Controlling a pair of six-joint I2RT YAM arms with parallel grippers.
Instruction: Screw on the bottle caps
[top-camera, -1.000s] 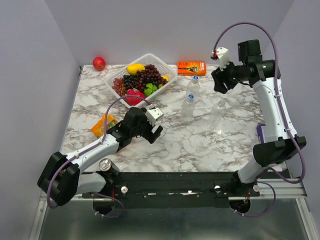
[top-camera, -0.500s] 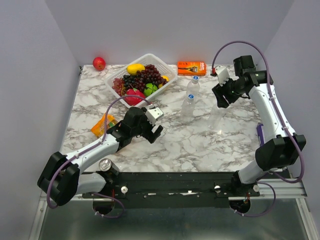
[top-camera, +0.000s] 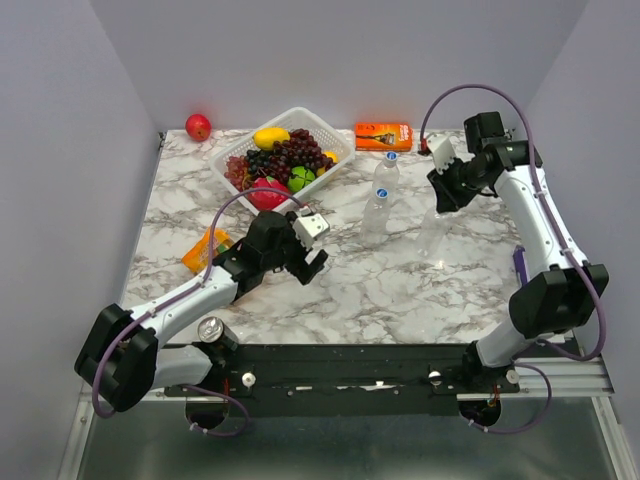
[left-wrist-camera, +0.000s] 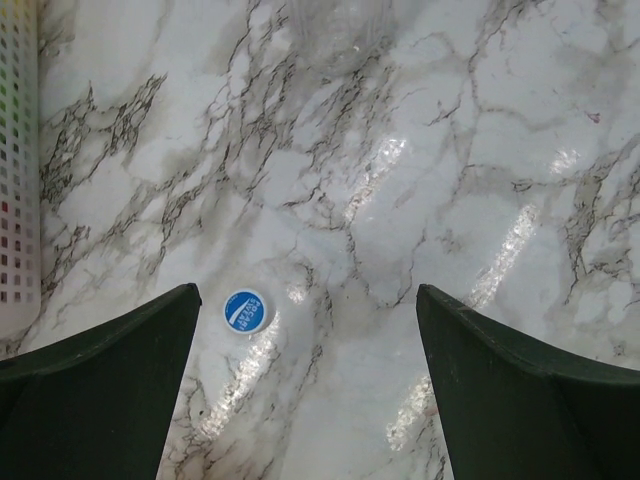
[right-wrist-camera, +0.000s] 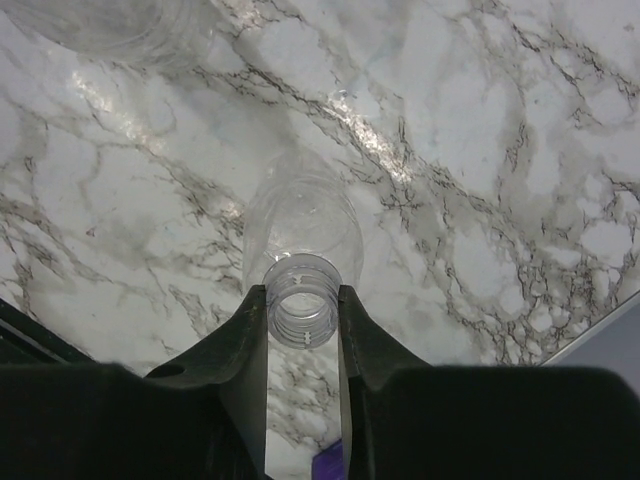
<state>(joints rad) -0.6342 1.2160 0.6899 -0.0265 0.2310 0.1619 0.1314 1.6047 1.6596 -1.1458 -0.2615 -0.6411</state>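
My right gripper is shut on the open threaded neck of a clear bottle that stands upright on the marble; in the top view the gripper sits over that bottle. A second clear bottle stands to its left. A third bottle behind carries a blue cap. My left gripper is open and empty over the table. A loose blue cap with a white mark lies flat just inside its left finger. In the top view this gripper hides that cap.
A white basket of fruit stands at the back. A red apple and an orange box are by the far edge. An orange packet lies left of my left arm. A silver can stands near the front.
My right gripper has come down and toward the near side onto the right bottle's neck. The left arm has barely moved.
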